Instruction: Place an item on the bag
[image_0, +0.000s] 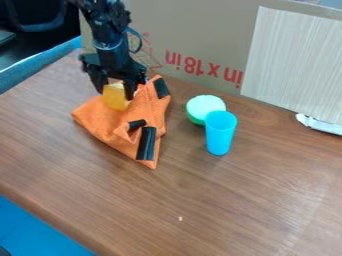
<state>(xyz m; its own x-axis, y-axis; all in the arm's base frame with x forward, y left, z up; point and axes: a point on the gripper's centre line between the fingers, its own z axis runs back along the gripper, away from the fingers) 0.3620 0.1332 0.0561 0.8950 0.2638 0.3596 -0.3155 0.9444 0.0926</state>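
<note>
Yellow block (115, 101), over the orange bag and between the fingers of the robot, shown with its surroundings in descending order of size. The wood-grained tabletop (244, 200) supports the arrangement. A cardboard sheet (194, 30) stands along its far side, with a pale ribbed panel (294, 60) against it at the right. The orange bag (107, 125) is spread unevenly at left of centre, its folds bearing dark strips (146, 142). The black end effector (115, 95) hangs over the bag's upper part; its fingers are parted by roughly the block's width, one on either side, and appear to grip it. Whether the block's underside touches the cloth or is slightly above it cannot be determined. To the right stand a blue cup (219, 132) and, just behind it, a round green container (202, 107).

Probable failure modes: if the block is released above the cloth, it may tip on the wrinkles and roll towards the bag's edge. If its base meets a raised fold, it may settle tilted. Should a fingertip catch the loose fabric, withdrawal could drag the bag and unseat the block. Uneven opening of the fingers could push the block sideways.
</note>
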